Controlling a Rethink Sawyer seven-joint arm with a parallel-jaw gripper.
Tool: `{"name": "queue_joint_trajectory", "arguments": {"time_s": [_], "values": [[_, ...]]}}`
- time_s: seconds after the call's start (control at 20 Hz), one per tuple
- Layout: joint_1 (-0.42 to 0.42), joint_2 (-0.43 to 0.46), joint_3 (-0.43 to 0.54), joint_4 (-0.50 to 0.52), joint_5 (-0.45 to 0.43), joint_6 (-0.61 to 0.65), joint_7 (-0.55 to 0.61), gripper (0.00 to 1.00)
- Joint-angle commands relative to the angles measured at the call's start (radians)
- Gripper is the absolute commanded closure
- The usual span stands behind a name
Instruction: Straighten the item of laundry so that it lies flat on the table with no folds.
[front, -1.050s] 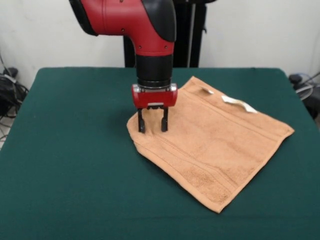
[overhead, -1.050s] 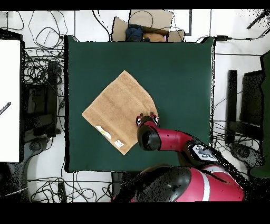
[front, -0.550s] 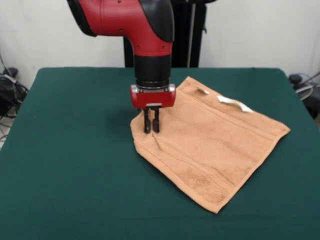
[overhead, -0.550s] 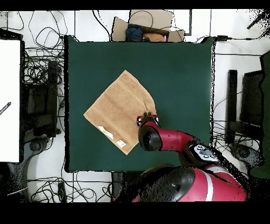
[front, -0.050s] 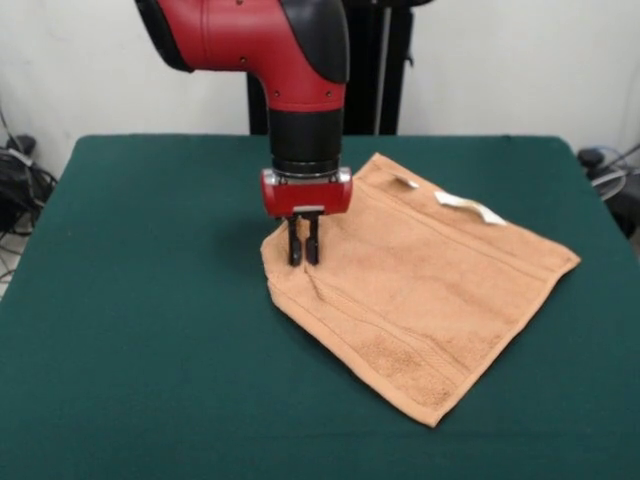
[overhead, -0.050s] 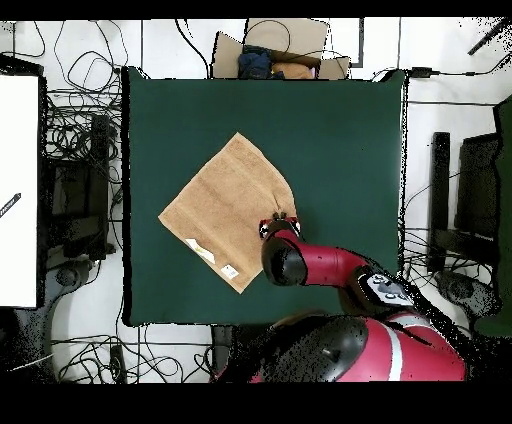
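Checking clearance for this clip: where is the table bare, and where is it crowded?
Bare felt on the table lies all around the towel, widest on the front view's left. The only crowding is the towel's left corner, where the gripper pinches it.

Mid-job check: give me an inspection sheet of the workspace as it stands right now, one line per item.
Surface: dark green table, bare apart from the towel.
Job's things: peach towel spread diamond-wise, mostly flat; its corner under the gripper is puckered, with a crease running from it; white label at the far edge.
Clutter: nothing seen on the table.
Gripper: gripper shut, pinching the towel's corner.
Cables: many loose cables on the floor beside the table.
Surroundings: cardboard box past one table edge; white panel at the side.
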Motion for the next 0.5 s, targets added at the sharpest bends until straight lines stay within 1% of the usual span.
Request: {"name": "queue_joint_trajectory", "arguments": {"time_s": [0.05, 0.15, 0.3, 0.4, 0.5], "values": [[0.025, -0.12, -0.001, 0.025, 0.012, 0.236, 0.069, 1.0], [0.031, -0.2, 0.002, 0.026, 0.02, 0.31, 0.04, 1.0], [0.051, -0.286, -0.004, 0.026, 0.022, 0.382, 0.026, 1.0], [0.063, -0.312, -0.004, 0.022, 0.015, 0.414, 0.034, 1.0], [0.065, -0.322, -0.001, 0.022, 0.005, 0.418, 0.05, 1.0]]}}
